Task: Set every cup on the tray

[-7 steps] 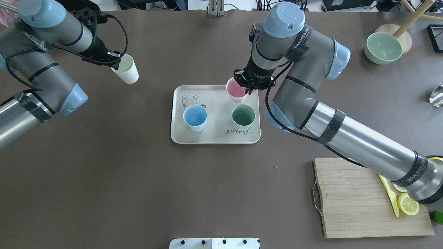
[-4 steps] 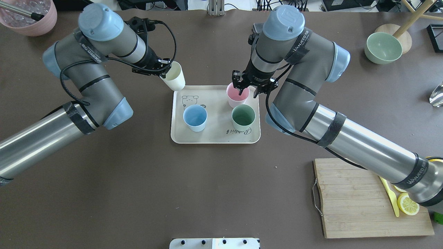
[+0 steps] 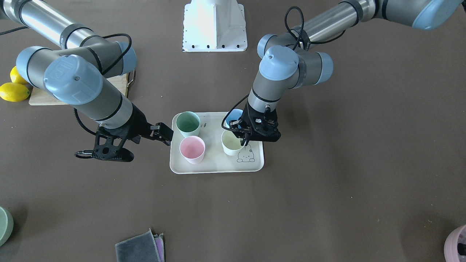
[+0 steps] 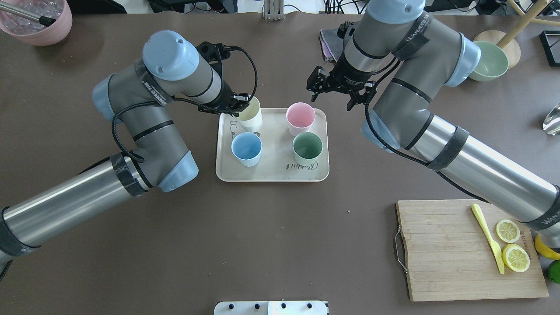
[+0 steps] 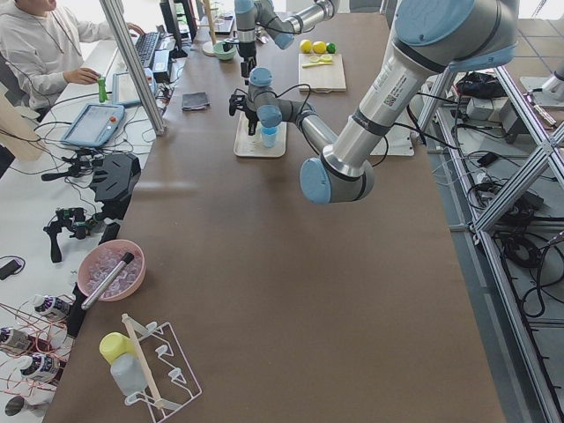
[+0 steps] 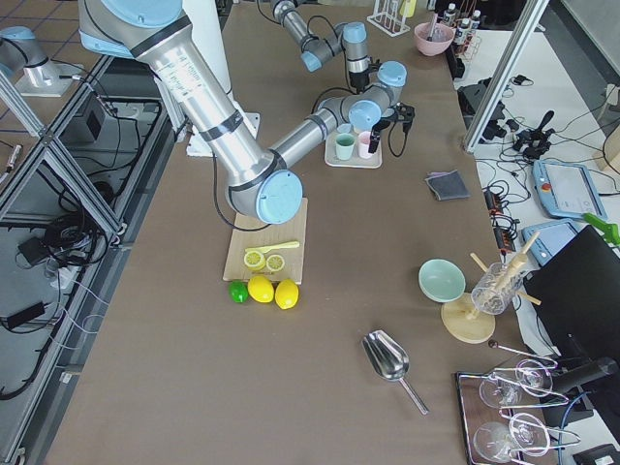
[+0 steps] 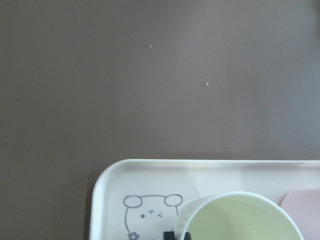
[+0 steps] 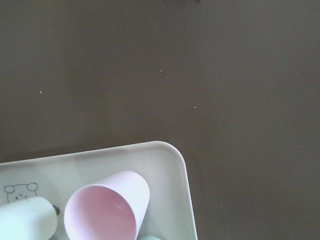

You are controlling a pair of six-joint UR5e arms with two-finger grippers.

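The beige tray (image 4: 271, 173) holds a blue cup (image 4: 246, 148), a green cup (image 4: 307, 148) and a pink cup (image 4: 300, 118), all upright. My left gripper (image 4: 243, 107) is shut on the rim of a cream cup (image 4: 251, 116) at the tray's far left corner, over the rabbit drawing (image 7: 150, 215). I cannot tell whether that cup rests on the tray. In the front view the left gripper (image 3: 243, 137) pinches the cream cup (image 3: 231, 143). My right gripper (image 4: 332, 94) is open and empty, beyond the tray's far right corner, apart from the pink cup (image 8: 107, 207).
A wooden cutting board (image 4: 442, 253) with lemon slices and a yellow knife lies at the near right. A green bowl (image 4: 485, 61) stands at the far right, a pink bowl (image 4: 39, 19) at the far left, and a grey cloth (image 4: 328, 41) behind the right gripper.
My left arm has carried the cream cup rightward from the far left to the tray's far left corner. My right gripper has let go of the pink cup and drawn back off the tray.
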